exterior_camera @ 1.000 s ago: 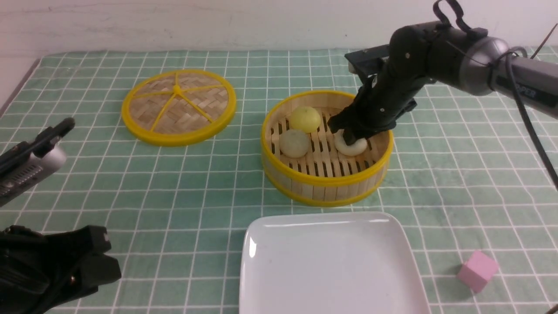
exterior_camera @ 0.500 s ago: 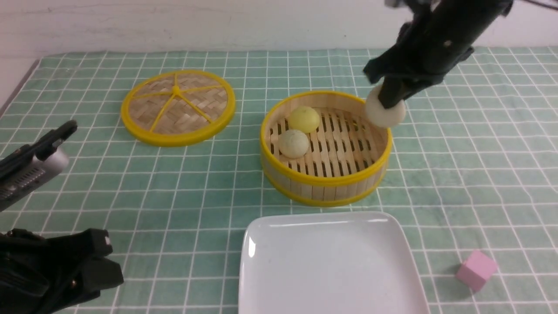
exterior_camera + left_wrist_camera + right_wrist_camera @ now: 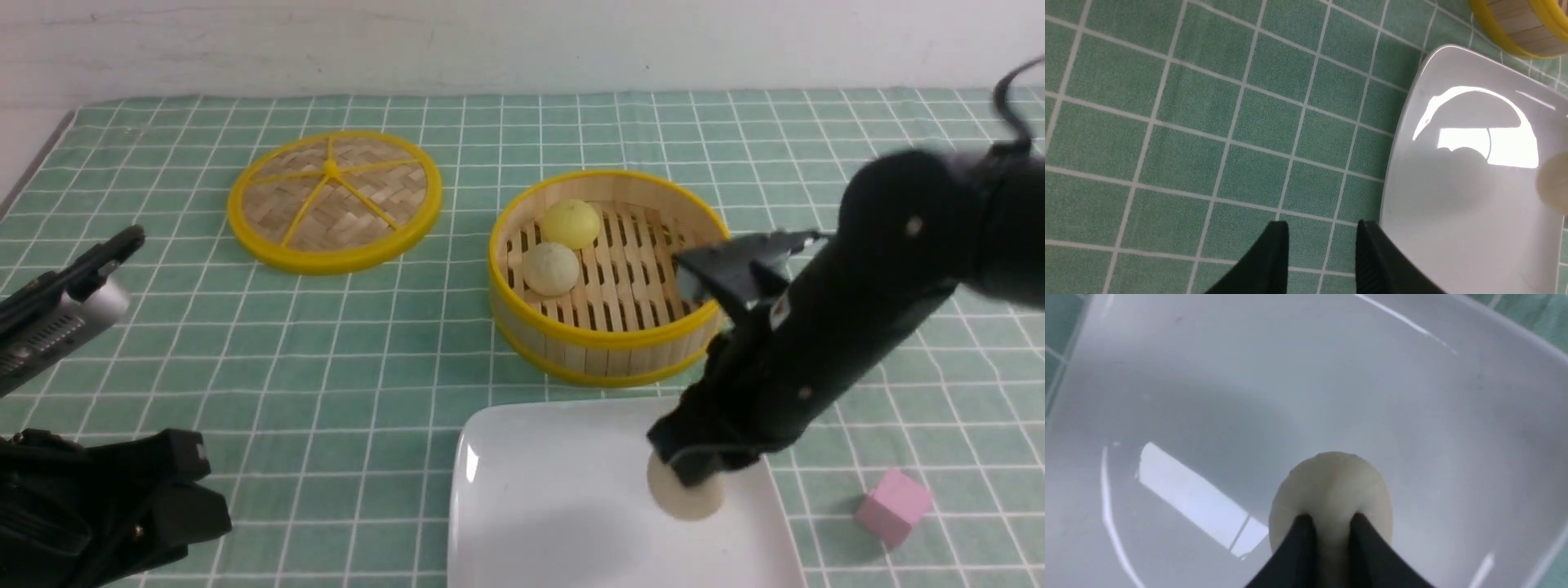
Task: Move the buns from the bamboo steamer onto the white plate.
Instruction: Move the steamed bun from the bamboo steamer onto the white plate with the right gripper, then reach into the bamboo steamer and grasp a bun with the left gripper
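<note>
My right gripper point(image 3: 691, 474) is shut on a pale beige bun point(image 3: 686, 500), its fingertips pressed into the bun's top point(image 3: 1331, 486). The bun is at the right side of the white plate point(image 3: 547, 490), very low; I cannot tell whether it touches. Two buns lie in the bamboo steamer point(image 3: 604, 341): a pale yellow one point(image 3: 571, 223) and a beige one point(image 3: 551, 268). My left gripper point(image 3: 1323, 228) stands open over the green cloth, just off the plate's left edge point(image 3: 1404, 171), with nothing between its fingers.
The flat woven lid point(image 3: 335, 200) lies at the back left of the green checked cloth. A small pink cube point(image 3: 894, 505) sits to the right of the plate. The left arm's grey and black parts point(image 3: 57, 310) fill the near left corner.
My right gripper lifted the beige bun out of the steamer, swung it up and right, then brought it down over the plate. The left arm has barely moved.
</note>
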You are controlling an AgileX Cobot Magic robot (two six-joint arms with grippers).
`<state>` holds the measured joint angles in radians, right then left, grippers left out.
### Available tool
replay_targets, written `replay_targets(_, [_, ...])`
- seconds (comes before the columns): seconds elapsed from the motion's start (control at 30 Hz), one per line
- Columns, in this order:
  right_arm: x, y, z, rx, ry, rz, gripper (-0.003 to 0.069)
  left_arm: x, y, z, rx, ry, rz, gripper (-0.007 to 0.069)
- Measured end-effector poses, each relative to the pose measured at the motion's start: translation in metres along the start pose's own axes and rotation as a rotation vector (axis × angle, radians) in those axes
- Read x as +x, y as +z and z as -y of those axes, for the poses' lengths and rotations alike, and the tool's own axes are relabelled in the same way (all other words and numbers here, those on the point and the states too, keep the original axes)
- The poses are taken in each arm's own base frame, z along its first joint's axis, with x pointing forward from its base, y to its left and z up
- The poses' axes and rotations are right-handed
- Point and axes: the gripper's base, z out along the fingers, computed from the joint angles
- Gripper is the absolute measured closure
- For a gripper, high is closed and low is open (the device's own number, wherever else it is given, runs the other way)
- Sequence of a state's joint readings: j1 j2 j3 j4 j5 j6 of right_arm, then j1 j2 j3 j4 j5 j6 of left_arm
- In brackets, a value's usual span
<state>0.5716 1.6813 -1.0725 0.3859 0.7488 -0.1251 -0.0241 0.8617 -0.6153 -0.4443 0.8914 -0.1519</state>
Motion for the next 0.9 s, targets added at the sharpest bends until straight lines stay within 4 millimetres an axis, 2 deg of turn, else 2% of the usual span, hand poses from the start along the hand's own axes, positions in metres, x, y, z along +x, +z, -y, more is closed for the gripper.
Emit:
replay_targets(0.13, [0.004,0.024,0.004,0.025,0.005,0.024,0.0379,0.000,0.000,0.000,-0.001,0.001,0.000,0.0360])
replay_targets(0.23, [0.001,0.020,0.003,0.027,0.016,0.040,0.0244,0.000,0.000,-0.001,-0.006,0.005,0.001,0.0360])
replay_targets(0.3, [-0.003,0.009,0.002,0.031,0.001,0.046,0.0165,0.000,0.000,-0.001,-0.009,0.007,0.001,0.0363])
replay_targets(0.33, [-0.003,0.006,0.001,0.030,-0.001,0.045,0.0158,0.000,0.000,-0.001,-0.010,0.008,0.001,0.0363])
replay_targets(0.37, [-0.009,-0.022,-0.001,0.049,-0.030,0.072,0.0099,0.000,0.000,-0.001,-0.014,0.011,0.002,0.0368])
replay_targets(0.4, [-0.010,-0.025,-0.001,0.050,-0.030,0.076,0.0097,0.000,0.000,-0.001,-0.015,0.012,0.002,0.0369])
replay_targets(0.47, [-0.011,-0.058,-0.003,0.072,-0.048,0.110,0.0092,0.000,0.000,-0.001,-0.016,0.014,0.002,0.0379])
replay_targets(0.53, [-0.006,-0.092,-0.005,0.102,-0.073,0.142,0.0122,0.000,0.000,-0.002,-0.017,0.029,0.002,0.0387])
replay_targets(0.6, [0.005,-0.117,-0.005,0.140,-0.096,0.157,0.0187,0.000,0.000,-0.002,-0.018,0.054,0.002,0.0398])
replay_targets(0.67, [0.028,-0.150,-0.006,0.179,-0.108,0.165,0.0309,0.000,0.000,-0.002,-0.021,0.091,0.004,0.0421])
replay_targets(0.7, [0.037,-0.159,-0.007,0.189,-0.106,0.170,0.0375,-0.001,0.000,-0.002,-0.025,0.114,0.009,0.0437])
replay_targets(0.73, [0.040,-0.161,-0.007,0.190,-0.107,0.171,0.0388,-0.001,0.000,-0.002,-0.026,0.118,0.009,0.0437])
replay_targets(0.8, [0.066,-0.178,-0.008,0.191,-0.086,0.206,0.0539,-0.006,-0.002,-0.001,-0.035,0.163,0.034,0.0491])
replay_targets(0.83, [0.088,-0.186,-0.007,0.186,-0.079,0.255,0.0637,-0.016,-0.007,0.005,-0.034,0.190,0.057,0.0555])
replay_targets(0.87, [0.091,-0.186,-0.007,0.186,-0.079,0.257,0.0644,-0.016,-0.006,0.005,-0.035,0.188,0.054,0.0562])
replay_targets(0.9, [0.102,-0.188,-0.006,0.184,-0.079,0.284,0.0664,-0.024,-0.009,0.010,-0.031,0.196,0.059,0.0590])
